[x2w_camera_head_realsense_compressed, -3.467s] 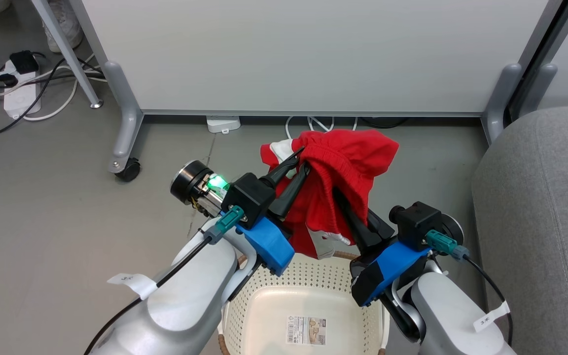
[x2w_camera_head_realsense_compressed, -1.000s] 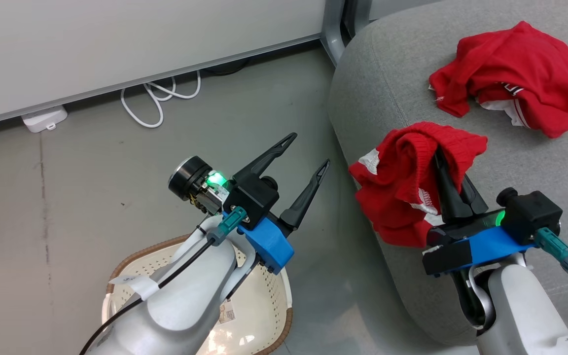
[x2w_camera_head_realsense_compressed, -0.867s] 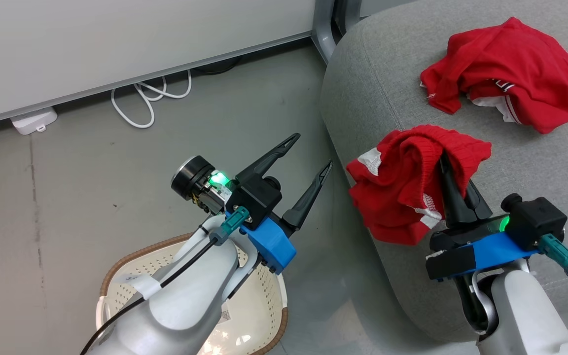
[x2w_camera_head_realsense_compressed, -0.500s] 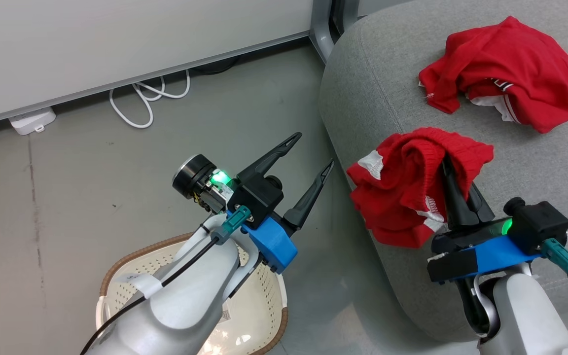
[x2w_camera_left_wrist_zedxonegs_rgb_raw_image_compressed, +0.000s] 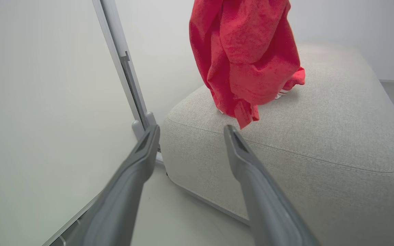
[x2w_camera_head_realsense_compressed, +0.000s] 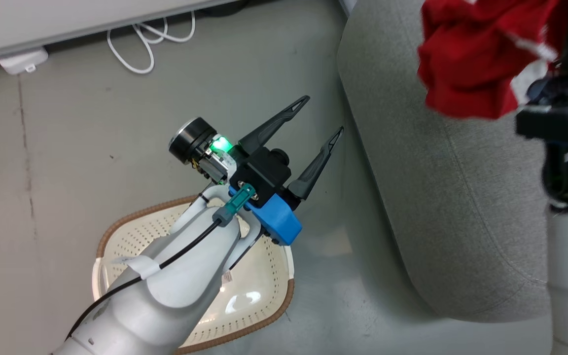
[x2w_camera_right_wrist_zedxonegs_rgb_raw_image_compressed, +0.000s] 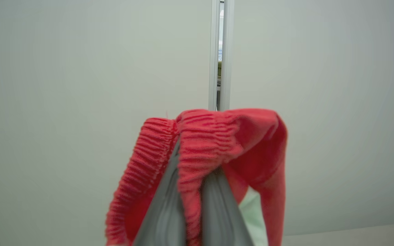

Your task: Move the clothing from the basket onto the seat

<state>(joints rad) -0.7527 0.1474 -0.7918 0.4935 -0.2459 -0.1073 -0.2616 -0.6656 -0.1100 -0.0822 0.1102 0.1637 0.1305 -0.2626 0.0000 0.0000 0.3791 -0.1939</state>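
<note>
Status: mid-transfer, last leg. Right fingers (x2w_camera_right_wrist_zedxonegs_rgb_raw_image_compressed: pixel 164 208) are pressed together on the ribbed waistband of a red garment (x2w_camera_head_realsense_compressed: pixel 466 64). It hangs bunched from them above the grey seat (x2w_camera_head_realsense_compressed: pixel 461 197). In the left wrist view its lowest fold is just above the seat or brushing it, can't tell which. Not released yet.

Left fingers (x2w_camera_head_realsense_compressed: pixel 274 123) are spread wide, holding nothing, out over the floor (x2w_camera_head_realsense_compressed: pixel 67 148) between basket (x2w_camera_head_realsense_compressed: pixel 126 236) and seat.

Basket sits on the floor beside the seat. The part of its inside I can see is bare. The rest is hidden under the left forearm (x2w_camera_head_realsense_compressed: pixel 175 286), so I can't confirm it's empty.

A scrap of red (x2w_camera_left_wrist_zedxonegs_rgb_raw_image_compressed: pixel 294 77) with white stripes shows on the seat behind the hanging garment. It looks like another piece already delivered, not certain.

Left to do, my read: lower, let go, check the basket for leftovers.
</note>
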